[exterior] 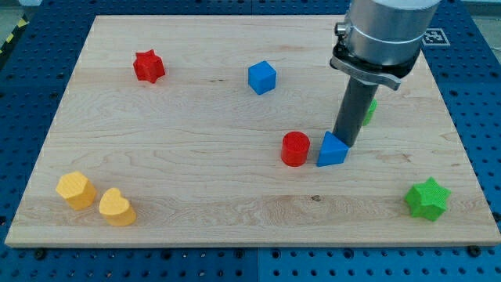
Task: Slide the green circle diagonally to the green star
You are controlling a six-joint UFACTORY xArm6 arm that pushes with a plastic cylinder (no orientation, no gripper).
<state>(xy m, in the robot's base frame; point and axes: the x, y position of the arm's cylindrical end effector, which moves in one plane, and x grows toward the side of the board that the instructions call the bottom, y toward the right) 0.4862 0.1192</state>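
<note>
The green circle (369, 112) is mostly hidden behind my rod, only a sliver showing at the rod's right edge. The green star (427, 199) lies near the view's bottom right corner of the board. My tip (345, 143) is down on the board just below and left of the green circle, touching or nearly touching the top of a blue triangle (332, 150). A red cylinder (295, 149) stands just left of the blue triangle.
A blue cube (262, 77) sits at top centre and a red star (148, 66) at top left. A yellow hexagon-like block (76, 189) and a yellow heart (116, 207) lie at bottom left. The wooden board (196, 157) ends close to the green star.
</note>
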